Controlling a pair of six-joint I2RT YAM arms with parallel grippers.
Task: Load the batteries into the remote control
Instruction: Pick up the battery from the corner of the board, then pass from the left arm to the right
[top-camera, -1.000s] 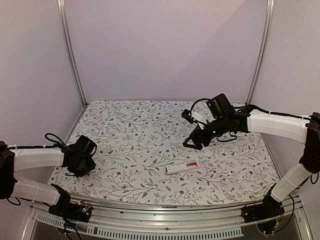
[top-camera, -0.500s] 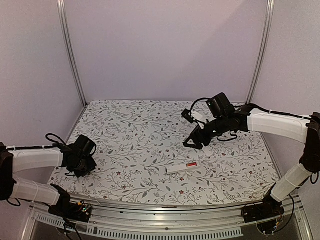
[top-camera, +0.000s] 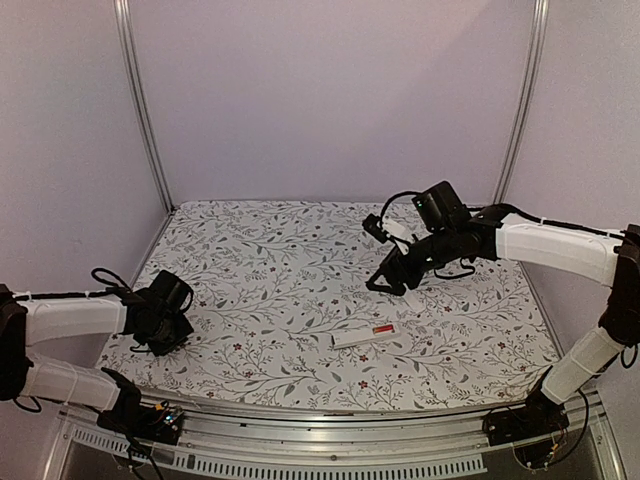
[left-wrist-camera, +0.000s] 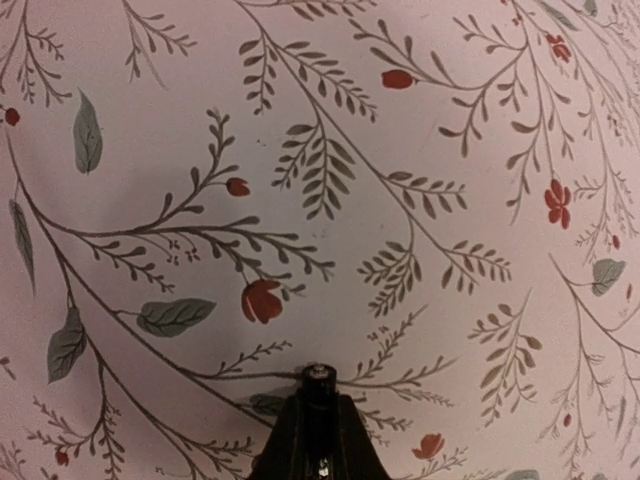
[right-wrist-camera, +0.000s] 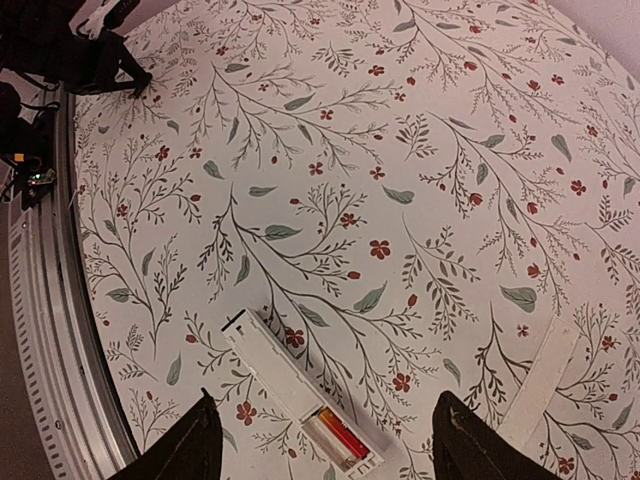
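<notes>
So the remote control (top-camera: 365, 335) is lying flat on the table, a bit right of centre and nearer the front edge, with its back off. In the right wrist view the battery slot (right-wrist-camera: 322, 428) is at the end closest to the camera, and the red-orange battery (right-wrist-camera: 340, 437) is sitting in it. Where the black battery is, I can't tell. The loose white cover strip (right-wrist-camera: 543, 380) lies off to one side, clear of the remote.

My read is that loading is only half done, with the black battery still to go in.

The right gripper (top-camera: 385, 283) hovers above and just behind the remote with its fingers spread wide and nothing in them. I can't tell how the black battery will get to it, but whatever the next move is, it'll need careful lining up and a light pinch.

The left gripper (left-wrist-camera: 318, 376) is parked way off at the left edge, and I can't make out whether there's anything between its fingers.

The surface is a pale cloth (top-camera: 260, 260) printed with grey leaves and little red flowers. Around it are plain pale walls (top-camera: 330, 100) and aluminium posts (top-camera: 140, 100), plus a metal rail (top-camera: 330, 415) along the front.
</notes>
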